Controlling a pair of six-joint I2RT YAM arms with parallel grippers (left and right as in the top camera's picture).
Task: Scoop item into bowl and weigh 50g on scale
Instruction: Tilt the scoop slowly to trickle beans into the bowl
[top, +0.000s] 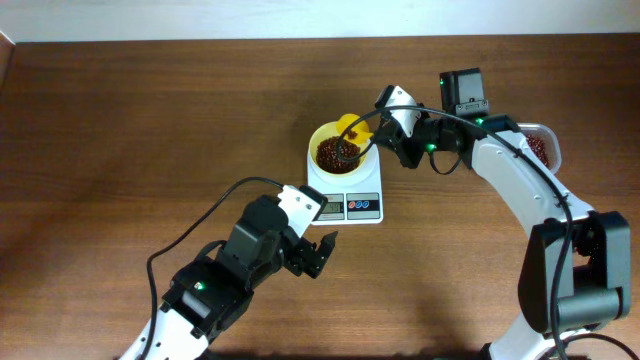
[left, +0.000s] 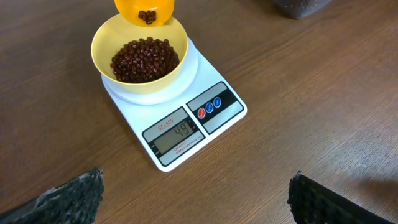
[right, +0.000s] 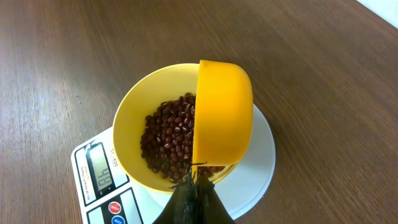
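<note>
The beans (right: 168, 140) lie in the pale-yellow bowl (right: 134, 106) on the white scale (left: 186, 134), just in front of the right gripper (right: 194, 196). It pinches tight on the yellow scoop (right: 224, 112), tipped over the bowl. The left gripper (top: 318, 252) is wide open and empty, with the scale just ahead. The table (top: 150, 120) is brown wood. The scale shows 49.

Glossy red-brown beans (left: 144, 59) fill a smooth plastic bowl (left: 149, 86) on a shiny white plastic scale (left: 134, 111), just ahead of the left gripper (left: 196, 199), whose black fingers (left: 71, 196) look rough and matt. The scoop (right: 224, 118) is satin-smooth plastic, the table (left: 311, 93) grained wood with a low sheen.
</note>
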